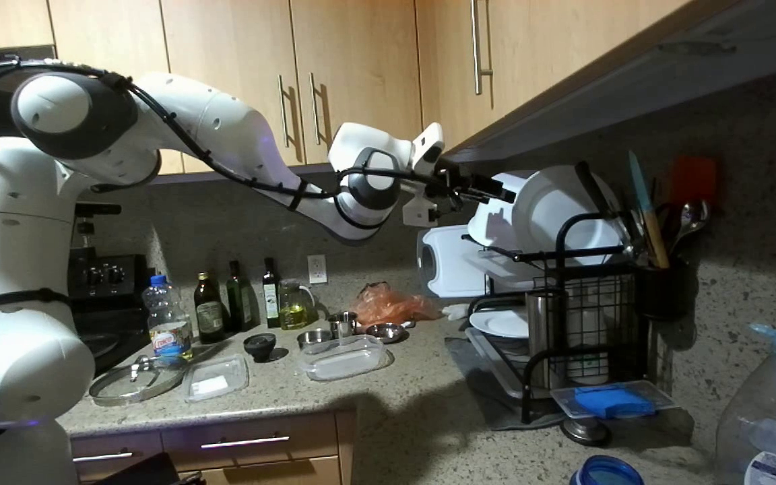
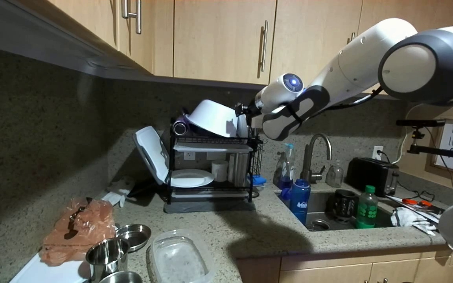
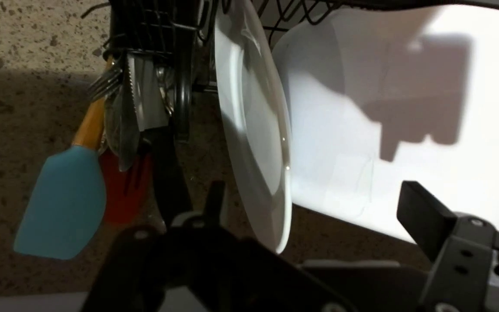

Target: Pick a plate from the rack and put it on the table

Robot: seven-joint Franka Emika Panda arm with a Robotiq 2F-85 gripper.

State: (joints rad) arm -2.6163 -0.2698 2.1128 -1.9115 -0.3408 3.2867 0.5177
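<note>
A white round plate point(image 1: 558, 214) stands on edge on the upper tier of the black wire rack point(image 1: 600, 271). From the wrist the plate point(image 3: 256, 121) appears nearly edge-on. My gripper point(image 3: 312, 190) is open, its fingers spread wide apart. The plate's near rim shows between them, closer to the left finger; no contact is visible, and I cannot tell the exact depth. In both exterior views the gripper point(image 1: 500, 188) hovers at the top of the rack, by the plate and a tilted white bowl point(image 2: 212, 118). The speckled table point(image 2: 210, 221) spreads below, in front of the rack.
A blue spatula point(image 3: 65, 199), knives and other utensils stick up beside the plate. Cabinets point(image 2: 222, 39) hang close above the arm. Another white plate point(image 2: 191, 177) lies on the lower tier. A clear container point(image 1: 342, 358) and metal cups stand on the table; a sink point(image 2: 328, 220) lies to one side.
</note>
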